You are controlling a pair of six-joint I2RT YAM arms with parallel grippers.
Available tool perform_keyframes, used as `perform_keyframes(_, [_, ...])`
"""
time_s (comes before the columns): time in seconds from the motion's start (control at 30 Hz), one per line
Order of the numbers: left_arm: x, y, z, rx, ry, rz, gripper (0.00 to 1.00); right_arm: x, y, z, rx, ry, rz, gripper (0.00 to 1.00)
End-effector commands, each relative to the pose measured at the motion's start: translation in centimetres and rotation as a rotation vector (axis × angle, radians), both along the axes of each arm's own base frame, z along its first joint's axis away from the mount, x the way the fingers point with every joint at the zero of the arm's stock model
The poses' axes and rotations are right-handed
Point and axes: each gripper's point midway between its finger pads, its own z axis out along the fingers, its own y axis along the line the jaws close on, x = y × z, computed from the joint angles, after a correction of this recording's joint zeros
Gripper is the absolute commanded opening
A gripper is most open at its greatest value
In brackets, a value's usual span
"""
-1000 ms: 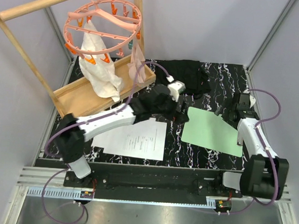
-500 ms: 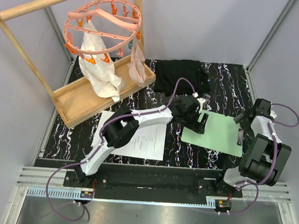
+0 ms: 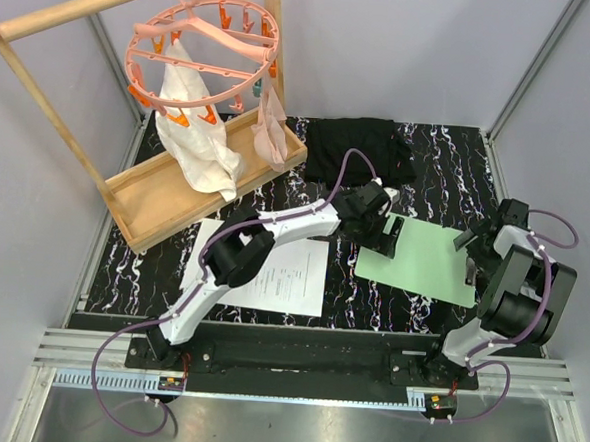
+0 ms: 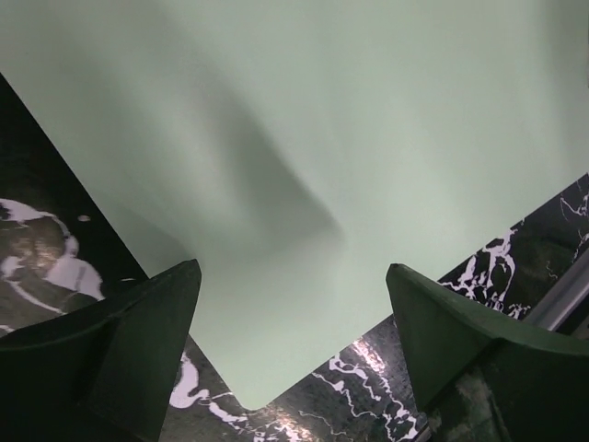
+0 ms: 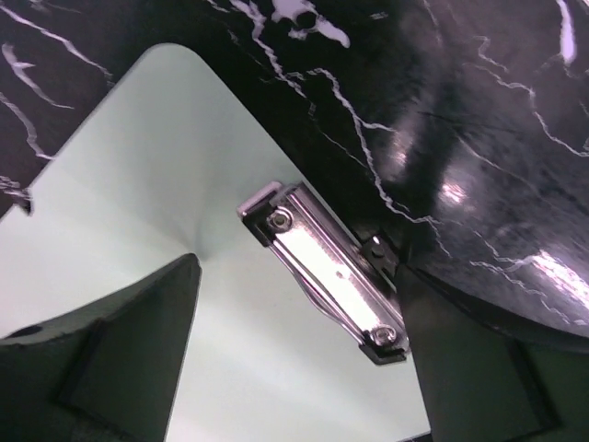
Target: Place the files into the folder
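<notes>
Top view: bright, even light from overhead, sharp edge to edge; cast shadows soft and short; metal sill point(image 3: 282, 426) along the bottom of the frame shows a pale sheen. Left wrist view: dimmer; folder point(image 4: 304, 110) fills the upper frame, slightly soft, grey shadow fold at centre; left gripper point(image 4: 293, 274) dark and out of focus at the lower corners; small glints on the table point(image 4: 368, 387), lower right. Right wrist view: clip point(image 5: 327, 276) crisp, hard highlights on its metal; white glare patches on the glossy table at right; right gripper point(image 5: 296, 269) black and blurred at the lower corners.
</notes>
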Motion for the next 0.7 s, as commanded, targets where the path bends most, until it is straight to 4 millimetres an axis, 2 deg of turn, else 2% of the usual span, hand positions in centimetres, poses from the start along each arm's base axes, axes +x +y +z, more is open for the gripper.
perform_keyframes(0.0, [1.2, 2.7, 0.2, 0.059, -0.031, 0.028, 0.92, 1.2, 2.6, -0.5, 0.114, -0.088, 0.077, 0.94])
perform_keyframes(0.23, [2.5, 4.4, 2.4, 0.102, -0.132, 0.035, 0.92, 2.7, 7.0, 0.2, 0.183, -0.121, 0.219, 0.87])
perform_keyframes(0.27, [2.4, 4.4, 2.8, 0.100, -0.137, 0.033, 0.92, 2.9, 8.2, 0.2, 0.192, -0.117, 0.251, 0.86])
perform_keyframes(0.37, [2.3, 4.8, 3.3, 0.101, -0.141, 0.041, 0.92, 3.0, 10.2, 0.7, 0.191, -0.104, 0.310, 0.85])
perform_keyframes(0.47, [2.0, 5.2, 4.2, 0.094, -0.150, 0.043, 0.92, 2.5, 9.9, 1.4, 0.149, -0.099, 0.311, 0.86])
perform_keyframes(0.53, [1.9, 5.4, 5.1, 0.084, -0.159, 0.045, 0.92, 2.1, 8.8, 2.6, 0.077, -0.100, 0.300, 0.87])
perform_keyframes(0.6, [1.6, 5.7, 7.2, 0.053, -0.174, 0.050, 0.93, 2.0, 7.9, 4.5, -0.011, -0.110, 0.292, 0.88])
perform_keyframes(0.63, [1.4, 5.8, 8.1, 0.040, -0.181, 0.050, 0.93, 1.4, 8.1, 4.9, -0.029, -0.090, 0.295, 0.96])
perform_keyframes(0.67, [1.1, 6.2, 10.0, 0.009, -0.193, 0.062, 0.94, 1.6, 8.4, 6.5, -0.059, -0.117, 0.306, 1.00])
